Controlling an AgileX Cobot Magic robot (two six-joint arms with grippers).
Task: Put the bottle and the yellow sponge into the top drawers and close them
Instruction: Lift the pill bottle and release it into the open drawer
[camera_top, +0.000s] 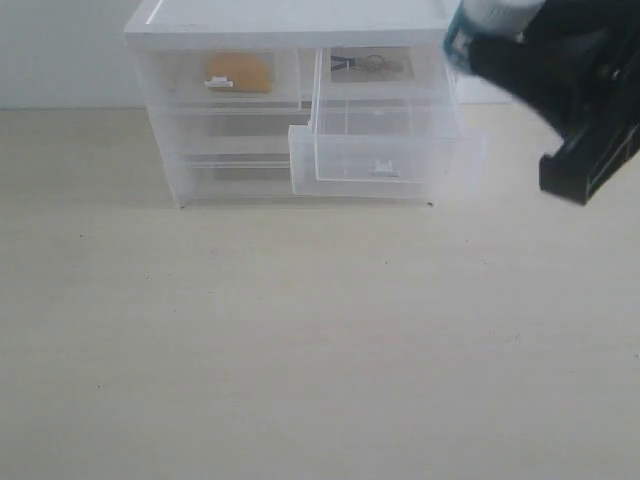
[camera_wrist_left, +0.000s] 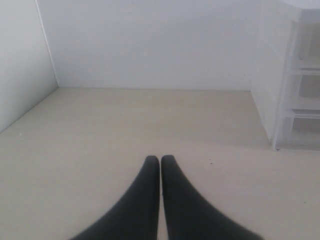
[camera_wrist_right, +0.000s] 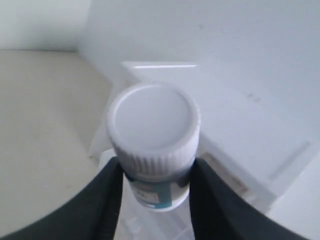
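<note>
Note the translucent cabinet (camera_top: 290, 25) at the back of the tabletop (camera_top: 300, 330), right top drawer (camera_top: 385, 150) pulled out, likely to take the bottle (camera_wrist_right: 152, 120), left top drawer (camera_top: 225, 90) shut over the yellow sponge (camera_top: 240, 72). Note the right hand (camera_wrist_right: 156, 172) high beside the cabinet's top right corner, clamped partway on the squat, white-capped, green-labelled bottle; left hand (camera_wrist_left: 160, 162) pressed shut, empty.
</note>
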